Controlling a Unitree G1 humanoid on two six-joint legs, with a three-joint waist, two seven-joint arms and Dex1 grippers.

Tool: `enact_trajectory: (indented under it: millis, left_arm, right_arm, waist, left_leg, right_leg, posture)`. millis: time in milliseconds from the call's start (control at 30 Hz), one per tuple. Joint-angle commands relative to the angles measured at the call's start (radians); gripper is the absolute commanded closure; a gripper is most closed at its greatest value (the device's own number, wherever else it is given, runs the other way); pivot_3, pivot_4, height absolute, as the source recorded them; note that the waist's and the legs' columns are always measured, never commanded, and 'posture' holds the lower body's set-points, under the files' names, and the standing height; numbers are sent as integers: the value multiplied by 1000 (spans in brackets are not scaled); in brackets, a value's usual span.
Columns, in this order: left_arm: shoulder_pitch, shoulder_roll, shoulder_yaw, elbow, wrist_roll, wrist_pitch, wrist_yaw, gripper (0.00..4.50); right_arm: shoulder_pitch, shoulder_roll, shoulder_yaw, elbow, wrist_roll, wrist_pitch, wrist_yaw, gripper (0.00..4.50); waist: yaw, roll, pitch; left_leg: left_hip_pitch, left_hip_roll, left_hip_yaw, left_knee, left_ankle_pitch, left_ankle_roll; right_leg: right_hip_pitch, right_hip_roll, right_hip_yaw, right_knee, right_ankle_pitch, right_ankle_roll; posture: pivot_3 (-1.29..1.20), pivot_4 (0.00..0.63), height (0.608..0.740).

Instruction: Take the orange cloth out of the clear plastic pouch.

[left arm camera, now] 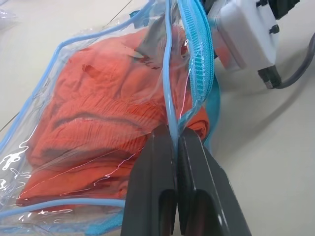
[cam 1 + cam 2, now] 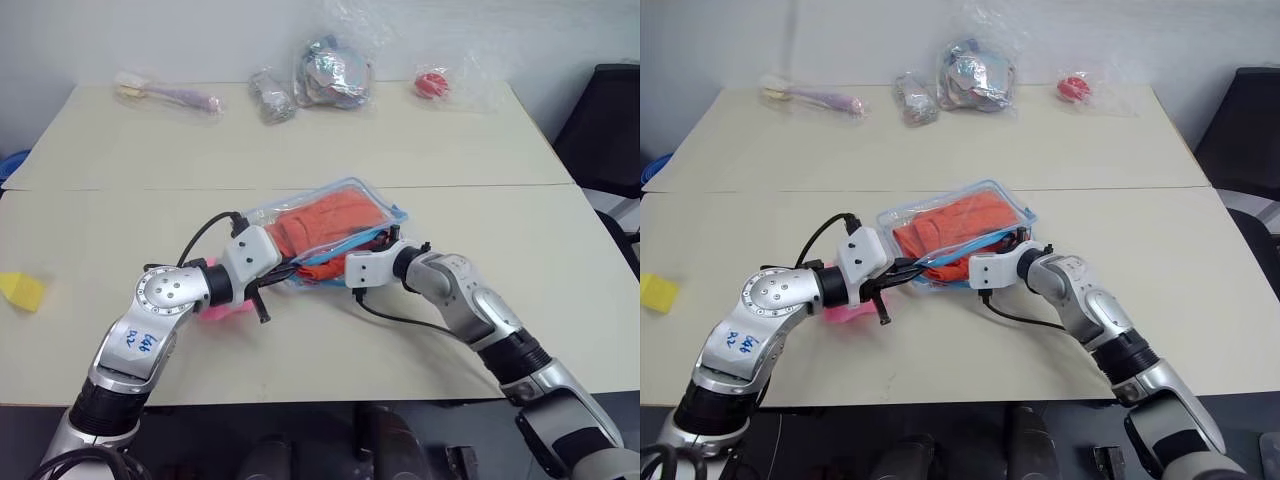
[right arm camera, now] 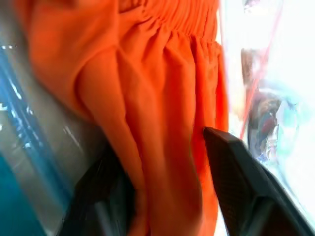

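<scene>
Left gripper (image 1: 176,142) clamped on light-blue zipper edge of clear plastic pouch (image 2: 262,214), mid-table. Right gripper (image 3: 167,167) inside mouth, fingers around fold of wrinkled bright orange cloth (image 2: 335,225), not fully closed. Risk: thin fold slips, or pouch drags along.

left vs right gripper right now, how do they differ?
The left gripper is shut on the light-blue edge of the clear plastic pouch; the right gripper has its fingers apart, straddling a fold of the orange cloth inside the pouch. The left stays outside the pouch at its rim; the right reaches into the opening. Both work the pouch's near side.
</scene>
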Motion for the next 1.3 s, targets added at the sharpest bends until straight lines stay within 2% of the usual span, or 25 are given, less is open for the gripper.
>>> enact_trajectory:
  millis: [33, 100, 267, 367, 500, 633, 933, 1033, 1133, 1233, 1300]
  left_arm:
    - [-22, -11, 3, -23, -7, -3, 7, 4500]
    - [-23, -15, 2, -20, -5, -1, 10, 4500]
    - [-28, -22, -18, -2, 18, -3, 24, 4500]
    - [-43, -21, -47, 38, 61, -17, 39, 4500]
    - [-86, -45, -74, 128, 117, -49, 72, 4500]
    - [-132, -66, -87, 204, 147, -78, 79, 4500]
    - [-150, -52, -89, 285, 174, -164, 45, 4500]
    - [-143, -26, -88, 294, 170, -213, -2, 4500]
    - [-127, 7, -66, 288, 141, -244, -59, 4500]
    - [-107, 47, -44, 266, 95, -276, -141, 3831]
    - [-99, 72, -45, 263, 97, -311, -173, 3111]
  right_arm:
    - [25, -1, 17, 8, 8, -15, 31, 3782]
    - [39, -9, 13, -12, 10, -22, 40, 4473]
    - [92, -48, -8, -122, 20, -34, 84, 4473]
    - [137, -74, -52, -252, 99, -2, 164, 4473]
    - [193, -109, -125, -466, 254, 87, 310, 4473]
    - [227, -205, -208, -618, 392, 138, 447, 4473]
    - [255, -430, -555, -820, 865, 438, 678, 4473]
    - [252, -527, -699, -738, 950, 477, 734, 4473]
    - [230, -601, -778, -569, 933, 441, 727, 4473]
    - [206, -630, -790, -368, 856, 345, 647, 4500]
    - [213, -615, -790, -225, 791, 270, 560, 4500]
  waist:
    - [0, 0, 0]
    - [0, 0, 0]
    - [7, 0, 0]
    - [13, 0, 0]
    - [16, 0, 0]
    - [16, 0, 0]
    - [18, 0, 0]
    - [21, 0, 1]
    - [22, 0, 1]
    - [23, 0, 1]
    - [21, 0, 1]
  left_leg:
    - [0, 0, 0, 0, 0, 0]
    - [0, 0, -1, 0, 0, 0]
    - [-1, 0, -1, 0, 0, 0]
    - [-1, -1, -1, 0, 0, 0]
    - [-2, -2, -1, 0, 0, 0]
    - [-2, -2, -1, 1, 0, 0]
    - [-2, -2, 0, 0, 0, 1]
    - [-2, -2, 0, 0, 0, 1]
    - [-2, -2, 1, 0, 0, 1]
    - [-2, -2, 2, 0, 0, 2]
    - [-1, -2, 5, -1, 0, 2]
  right_leg:
    - [0, 0, 0, 0, 0, 0]
    - [0, 0, 0, 0, 0, 0]
    - [0, 0, -1, -1, 0, 0]
    - [0, 0, -1, -1, 0, 0]
    - [0, 0, -1, -1, 0, 0]
    - [0, 0, -1, -1, 0, 1]
    - [0, 0, -2, -1, 0, 1]
    - [1, -1, -2, -1, 0, 1]
    - [1, -1, -2, -2, 0, 1]
    - [1, -2, -2, -2, 1, 1]
    - [0, -2, -1, -2, 1, 1]
  posture:
    - [0, 150, 740]
    - [0, 150, 740]
    - [0, 150, 740]
    - [0, 150, 740]
    - [0, 150, 740]
    - [0, 150, 740]
    - [0, 150, 740]
    - [0, 150, 740]
    - [0, 150, 740]
    - [0, 150, 740]
    - [0, 150, 740]
